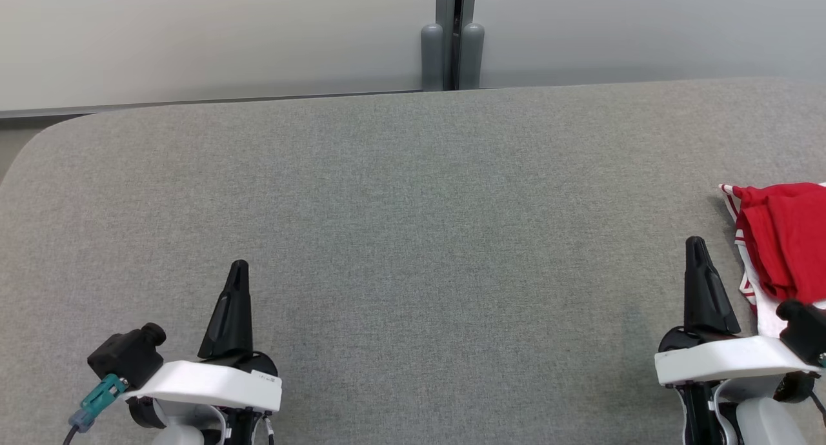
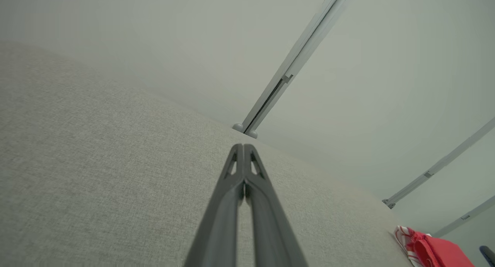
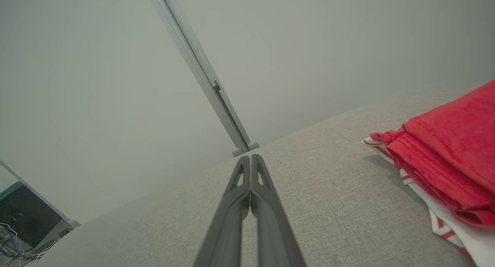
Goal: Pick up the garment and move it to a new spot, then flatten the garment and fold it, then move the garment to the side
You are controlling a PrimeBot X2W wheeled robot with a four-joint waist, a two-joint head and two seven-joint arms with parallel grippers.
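The garment (image 1: 784, 245) lies folded in a red bundle with white, red-striped trim at the right edge of the grey table (image 1: 400, 226), partly cut off by the head view's edge. It also appears at the right of the right wrist view as the garment (image 3: 448, 158) and small in the left wrist view's lower right corner as the garment (image 2: 433, 249). My right gripper (image 1: 695, 242) is shut and empty, just left of the bundle and apart from it. At the lower left, my left gripper (image 1: 239, 264) is shut and empty, far from the garment. The lettering is hidden.
The grey fabric-covered table stretches wide between the two grippers. Pale wall panels stand behind its far edge, joined at a grey post (image 1: 452, 51). A dark box with cables (image 3: 23, 220) sits beyond the table's end in the right wrist view.
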